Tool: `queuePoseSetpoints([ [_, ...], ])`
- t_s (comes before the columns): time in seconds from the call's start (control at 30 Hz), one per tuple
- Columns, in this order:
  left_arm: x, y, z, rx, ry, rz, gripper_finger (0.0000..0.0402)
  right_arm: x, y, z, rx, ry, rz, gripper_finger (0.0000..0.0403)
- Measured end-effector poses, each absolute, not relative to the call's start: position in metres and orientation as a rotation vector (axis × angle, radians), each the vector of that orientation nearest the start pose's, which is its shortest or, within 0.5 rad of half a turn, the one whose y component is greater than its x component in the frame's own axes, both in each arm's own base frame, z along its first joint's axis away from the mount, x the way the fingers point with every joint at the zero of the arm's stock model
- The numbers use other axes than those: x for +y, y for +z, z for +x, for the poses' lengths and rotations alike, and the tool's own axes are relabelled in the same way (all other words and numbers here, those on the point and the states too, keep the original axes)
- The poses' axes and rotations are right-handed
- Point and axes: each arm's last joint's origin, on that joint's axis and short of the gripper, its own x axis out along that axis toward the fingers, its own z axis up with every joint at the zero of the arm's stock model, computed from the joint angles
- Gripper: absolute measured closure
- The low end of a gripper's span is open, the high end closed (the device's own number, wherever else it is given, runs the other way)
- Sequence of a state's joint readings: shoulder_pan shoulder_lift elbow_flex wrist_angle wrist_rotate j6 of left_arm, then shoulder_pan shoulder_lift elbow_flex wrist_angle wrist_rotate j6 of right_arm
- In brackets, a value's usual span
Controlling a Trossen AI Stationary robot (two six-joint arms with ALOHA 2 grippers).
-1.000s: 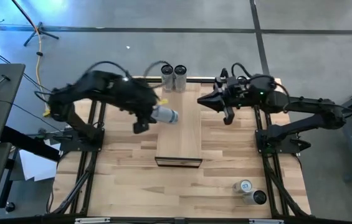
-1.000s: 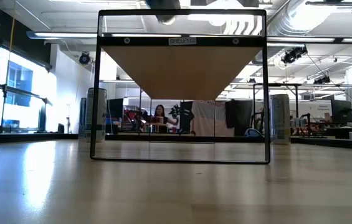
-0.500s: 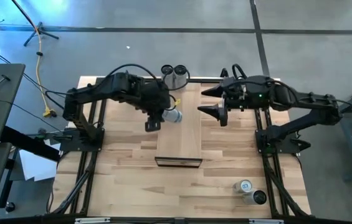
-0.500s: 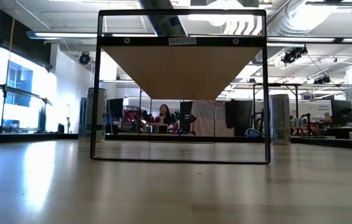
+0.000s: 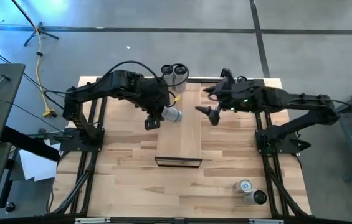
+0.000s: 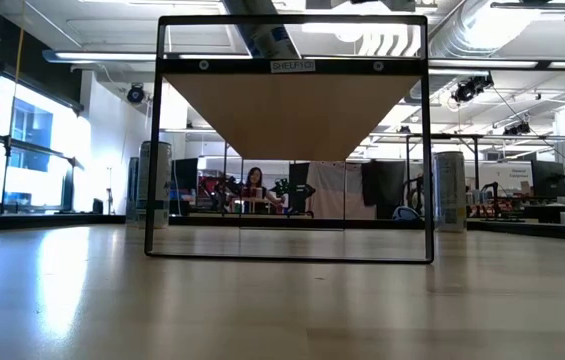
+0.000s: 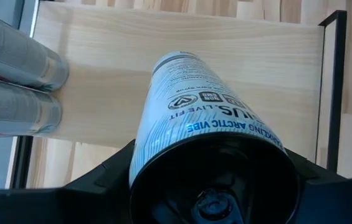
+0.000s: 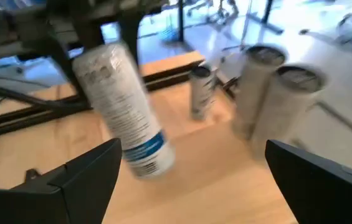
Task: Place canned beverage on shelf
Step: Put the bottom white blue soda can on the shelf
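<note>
White-labelled can (image 5: 171, 115) is held tilted by the left gripper (image 5: 157, 116), clamped around its top, just above the shelf (image 5: 185, 140) near two standing cans (image 5: 174, 74). Right gripper (image 5: 210, 103) is spread wide, empty, close beside. If released while tilted, the can could topple and roll off or strike those cans.

Left gripper (image 5: 161, 116) clamped, arm extended inward; right gripper (image 5: 212, 103) spread wide.

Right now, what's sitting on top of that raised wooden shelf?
Two upright cans stand at the far end of the shelf. The left gripper holds a third can tilted over its edge; whether it touches the board is unclear.
</note>
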State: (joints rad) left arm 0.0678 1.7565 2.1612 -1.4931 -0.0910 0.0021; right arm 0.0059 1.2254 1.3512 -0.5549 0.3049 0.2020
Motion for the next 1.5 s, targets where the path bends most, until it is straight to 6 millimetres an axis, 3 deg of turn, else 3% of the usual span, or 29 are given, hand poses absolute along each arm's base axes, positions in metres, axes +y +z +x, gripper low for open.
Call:
queuePoseSetpoints([
  [0.17, 0.031, 0.428, 0.312, 1.111, 0.151, -0.006, 0.0176, -0.003, 0.383, 0.273, 0.452, -0.217, 0.153, 0.002],
  [0.5, 0.037, 0.424, 0.313, 1.129, 0.088, -0.074, 0.0176, -0.001, 0.346, 0.331, 0.46, -0.152, 0.125, 0.002],
  [0.7, 0.038, 0.413, 0.317, 1.164, 0.089, -0.079, 0.0176, -0.001, 0.335, 0.352, 0.404, -0.143, 0.069, 0.002],
  [1.03, 0.038, 0.414, 0.32, 1.134, 0.09, -0.082, 0.0176, -0.004, 0.319, 0.374, 0.369, -0.145, 0.052, 0.0023],
  [1.2, 0.038, 0.415, 0.32, 1.126, 0.089, -0.082, 0.0176, -0.004, 0.318, 0.374, 0.373, -0.147, 0.051, 0.0053],
  [1.5, 0.038, 0.416, 0.323, 1.096, 0.103, -0.096, 0.0176, -0.005, 0.319, 0.373, 0.375, -0.16, 0.034, 0.0159],
])
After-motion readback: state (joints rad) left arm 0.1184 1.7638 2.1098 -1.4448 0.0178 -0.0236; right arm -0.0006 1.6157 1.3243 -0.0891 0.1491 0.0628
